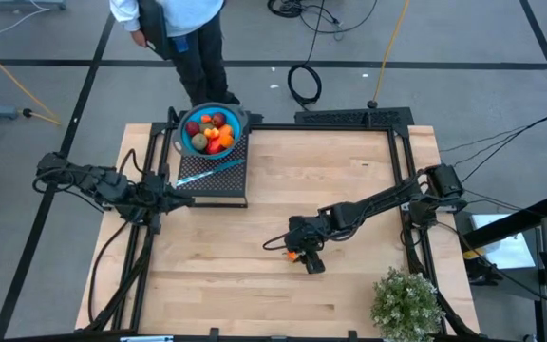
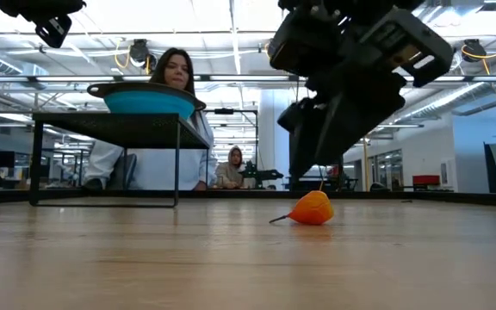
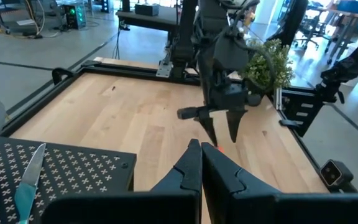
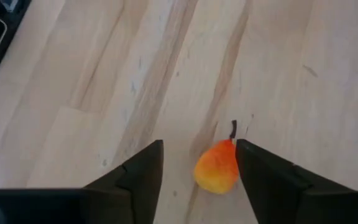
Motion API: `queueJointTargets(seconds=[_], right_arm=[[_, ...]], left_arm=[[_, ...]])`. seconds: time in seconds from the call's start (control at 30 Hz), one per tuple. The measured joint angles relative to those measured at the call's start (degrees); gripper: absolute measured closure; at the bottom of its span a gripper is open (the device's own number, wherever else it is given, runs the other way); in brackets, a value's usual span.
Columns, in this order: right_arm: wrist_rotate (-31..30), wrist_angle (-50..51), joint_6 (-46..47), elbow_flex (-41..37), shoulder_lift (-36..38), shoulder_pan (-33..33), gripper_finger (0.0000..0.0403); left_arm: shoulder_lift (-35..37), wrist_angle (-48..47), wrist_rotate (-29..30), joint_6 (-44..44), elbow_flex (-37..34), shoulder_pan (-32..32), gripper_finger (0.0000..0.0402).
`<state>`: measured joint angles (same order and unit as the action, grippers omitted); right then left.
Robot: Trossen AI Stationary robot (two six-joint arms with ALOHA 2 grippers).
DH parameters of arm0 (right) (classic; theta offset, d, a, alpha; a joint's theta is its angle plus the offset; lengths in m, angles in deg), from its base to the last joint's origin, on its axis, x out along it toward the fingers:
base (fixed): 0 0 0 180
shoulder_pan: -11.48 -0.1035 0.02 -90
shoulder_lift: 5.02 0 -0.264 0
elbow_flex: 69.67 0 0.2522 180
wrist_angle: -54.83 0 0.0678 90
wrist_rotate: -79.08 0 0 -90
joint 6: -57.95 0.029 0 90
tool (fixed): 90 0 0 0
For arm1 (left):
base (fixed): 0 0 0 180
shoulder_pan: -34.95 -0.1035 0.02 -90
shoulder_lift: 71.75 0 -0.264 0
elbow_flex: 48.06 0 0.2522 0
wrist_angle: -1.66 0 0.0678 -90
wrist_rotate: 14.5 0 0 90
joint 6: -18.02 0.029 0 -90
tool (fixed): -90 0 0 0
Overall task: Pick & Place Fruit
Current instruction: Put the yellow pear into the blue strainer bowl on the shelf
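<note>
A small orange toy fruit with a dark stem [image 4: 217,167] lies on its side on the wooden table [image 1: 349,190], also seen in the low view [image 2: 311,209]. My right gripper [image 4: 199,171] is open and hovers just above it, pointing down, one finger on either side without touching. Several more toy fruits [image 1: 212,131] fill a blue bowl [image 1: 186,141] standing on a black perforated stand [image 1: 218,180] at the far left. My left gripper [image 3: 201,165] is shut and waits beside the stand's left edge [image 1: 174,198].
A thin silvery-blue utensil [image 1: 207,173] lies on the stand in front of the bowl. A bushy green potted plant [image 1: 406,302] stands at the near right corner. A person [image 1: 174,28] stands beyond the far edge. Bare wood surrounds the orange fruit.
</note>
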<state>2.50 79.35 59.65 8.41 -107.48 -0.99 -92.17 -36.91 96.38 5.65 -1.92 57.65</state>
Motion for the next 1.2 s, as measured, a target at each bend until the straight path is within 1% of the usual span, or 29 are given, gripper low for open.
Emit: queueJointTargets(seconds=[0.1, 0.2, 0.37, 0.53, 0.77, 0.9, 1.0, 1.1, 1.2], right_arm=[[-0.15, 0.62, 0.63, -0.04, -1.06, 0.02, 0.0193], [-1.59, 0.31, 0.68, -0.04, -1.93, 0.02, 0.0188], [-1.72, 0.36, 0.68, -0.04, -2.53, 0.03, 0.0189], [-4.33, 0.2, 0.53, -0.41, -2.5, 0.13, 0.019], [-4.49, -0.29, 0.7, -1.5, -2.48, 0.11, 0.019], [-4.6, -0.8, 0.55, -1.49, -2.56, 0.11, 0.019], [-4.47, -2.42, 0.57, -1.45, -4.26, 0.11, 0.019], [-4.37, -3.46, 0.77, -1.55, -4.82, 0.11, 0.019], [-4.39, -3.91, 0.84, -1.44, -5.38, 0.09, 0.019]], left_arm=[[0.0, 0.06, 0.13, 0.04, 0.0, 0.46, 0.0395], [0.0, 0.1, 0.15, 0.08, 0.0, 0.56, 0.0399], [0.0, 0.11, 0.17, 0.2, 0.0, 0.56, 0.0394], [0.0, 0.34, 0.17, 0.18, 0.0, 0.56, 0.0399], [0.0, 0.89, 0.17, 0.19, 0.0, 0.56, 0.039], [0.0, 1.13, 0.17, 0.18, 0.0, 0.56, 0.0397], [0.0, 1.14, 0.15, 0.02, 0.0, 0.56, 0.0399], [0.0, 1.31, 0.13, -0.1, 0.0, 0.56, 0.0391], [0.0, 1.36, 0.13, -0.1, 0.0, 0.56, 0.0393]])
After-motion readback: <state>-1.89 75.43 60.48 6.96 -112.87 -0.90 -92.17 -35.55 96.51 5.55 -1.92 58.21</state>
